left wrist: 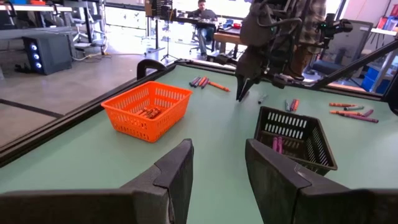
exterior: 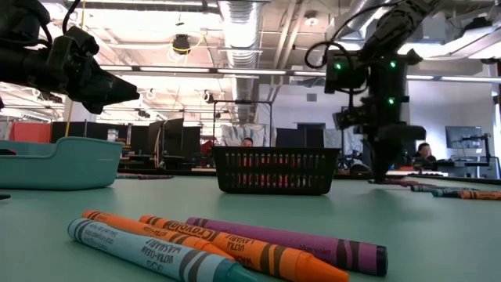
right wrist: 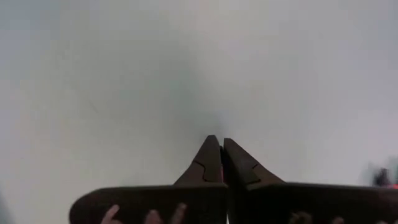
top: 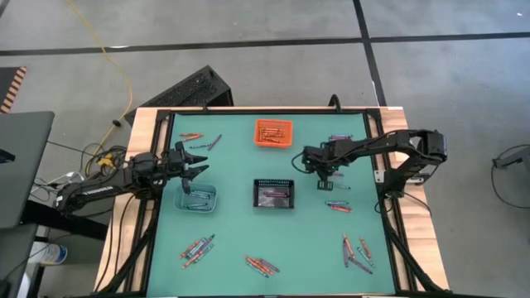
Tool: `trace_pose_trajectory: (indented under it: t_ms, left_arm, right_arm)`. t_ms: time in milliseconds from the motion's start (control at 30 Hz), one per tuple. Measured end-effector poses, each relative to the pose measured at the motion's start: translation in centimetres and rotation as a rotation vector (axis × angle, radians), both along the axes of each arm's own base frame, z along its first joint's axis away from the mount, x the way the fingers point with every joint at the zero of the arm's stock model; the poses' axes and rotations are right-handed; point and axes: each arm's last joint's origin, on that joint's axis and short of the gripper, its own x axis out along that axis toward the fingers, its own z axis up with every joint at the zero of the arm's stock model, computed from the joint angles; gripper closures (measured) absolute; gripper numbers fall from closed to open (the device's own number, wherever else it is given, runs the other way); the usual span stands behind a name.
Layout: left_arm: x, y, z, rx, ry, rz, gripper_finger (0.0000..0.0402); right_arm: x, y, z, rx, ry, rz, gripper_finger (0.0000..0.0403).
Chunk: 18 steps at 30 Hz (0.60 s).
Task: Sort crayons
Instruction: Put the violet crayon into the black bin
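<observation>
left arm [top: 108, 184]: dark, slim jointed links; black cables run along it.
right arm [top: 389, 149]: dark links with a bulky black joint block at its outer end.
left gripper [left wrist: 217, 177]: 2 broad, flat, dark grey fingers with angular stepped inner edges.
right gripper [right wrist: 216, 163]: 2 dark wedge-shaped fingers tapering to points, set on a wide dark crossbar.
right wrist [exterior: 368, 74]: black housing with small green lights and looping black cables.
</observation>
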Motion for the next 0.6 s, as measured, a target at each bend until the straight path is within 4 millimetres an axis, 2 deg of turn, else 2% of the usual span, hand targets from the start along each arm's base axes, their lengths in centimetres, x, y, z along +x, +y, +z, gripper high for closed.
trace_pose_trajectory:
  t_ms: [167,300,433,600]
  left_arm:
    - [0.0,0.0,0.0,0.0,0.0,0.0,0.0267]
    - [0.0,0.0,0.0,0.0,0.0,0.0,0.0267]
    - [0.0,0.0,0.0,0.0,0.0,0.0,0.0267]
    - [0.0,0.0,0.0,0.0,0.0,0.0,0.0267]
  right_arm:
    - [1.5,-0.2,2.3,-0.022,-0.039,0.011,0.0402]
    - [3.7,0.2,5.4,-0.045,-0.157,0.036,0.0402]
    - [6.4,1.4,9.0,-0.064,-0.374,0.063,0.0403]
    - [9.3,4.1,13.2,-0.065,-0.69,0.152,0.0403]
